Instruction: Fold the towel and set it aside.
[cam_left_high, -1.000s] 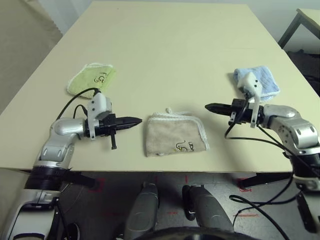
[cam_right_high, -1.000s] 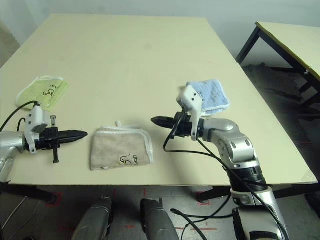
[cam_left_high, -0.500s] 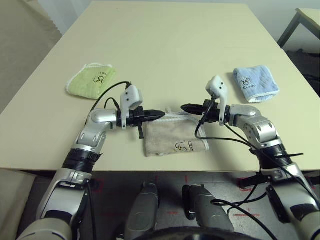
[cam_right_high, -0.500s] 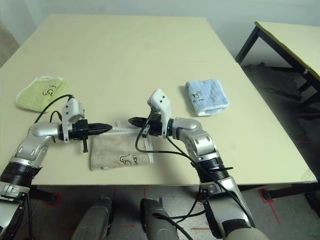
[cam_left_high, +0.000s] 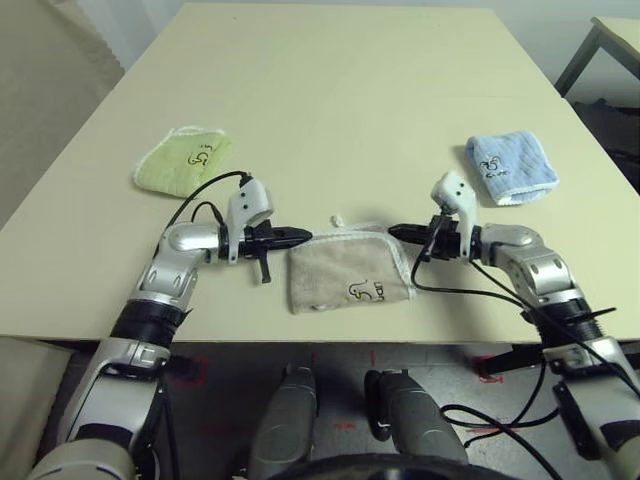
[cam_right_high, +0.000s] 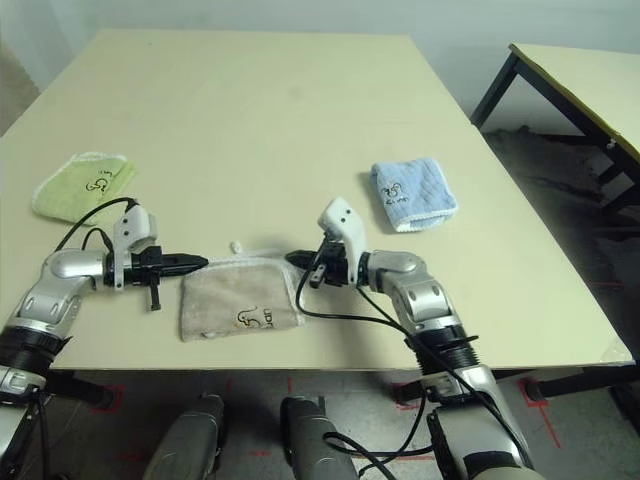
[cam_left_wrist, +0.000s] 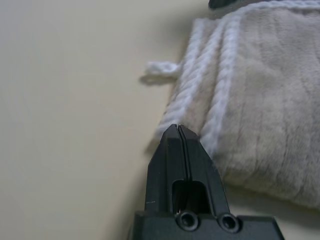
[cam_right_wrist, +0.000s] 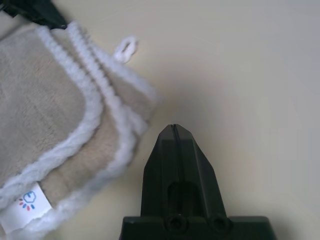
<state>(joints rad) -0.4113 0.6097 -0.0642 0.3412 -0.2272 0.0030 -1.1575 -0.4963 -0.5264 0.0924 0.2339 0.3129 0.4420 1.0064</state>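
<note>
The beige terry towel (cam_left_high: 349, 272), lying folded near the desk's (cam_left_high: 330, 110) front edge between my left gripper (cam_left_high: 303, 236) and right gripper (cam_left_high: 395, 232), both with fingers closed and empty, looks soft, limp and light, best pinched at its white-stitched corners.

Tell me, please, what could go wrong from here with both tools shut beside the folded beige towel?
Both tools are shut, so the left tool and right tool cannot pinch the towel unless reopened. Pushing might undo its fold. The left tool could snag the white loop.
</note>
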